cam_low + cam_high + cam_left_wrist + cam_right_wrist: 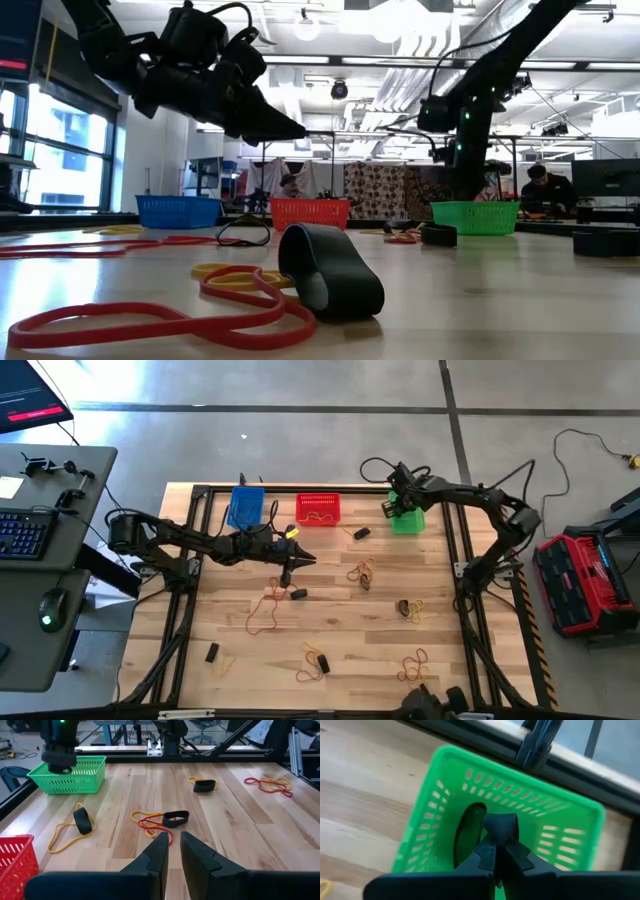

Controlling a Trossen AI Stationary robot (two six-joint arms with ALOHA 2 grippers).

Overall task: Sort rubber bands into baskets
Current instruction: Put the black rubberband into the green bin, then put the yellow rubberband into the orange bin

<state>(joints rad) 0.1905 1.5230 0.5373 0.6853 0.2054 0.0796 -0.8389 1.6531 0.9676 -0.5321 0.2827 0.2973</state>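
1. Mostly, the bench (380, 622) is still strewn with rubber bands (413, 664).
2. Along its far edge stand the baskets (318, 509); red holds some.
3. Right claw (495, 851), clenched on a thick dark band (501, 826), hangs over the green basket (449, 785).
4. Left claw (171, 851), slightly parted and empty, hovers mid-bench.

1. Around your wooden table (340, 620) you see a grey concrete floor (300, 450) with dark seam lines.
2. At your left stands a grey desk (60, 510) with a keyboard (20, 532) and a mouse (50, 605).
3. On the floor at your right lies a red case (580, 582), and a cable (570, 450) runs near it.
4. Behind the table, the room has large windows (60, 150), bright ceiling lights (400, 15) and a person (540, 190) sitting at a monitor.
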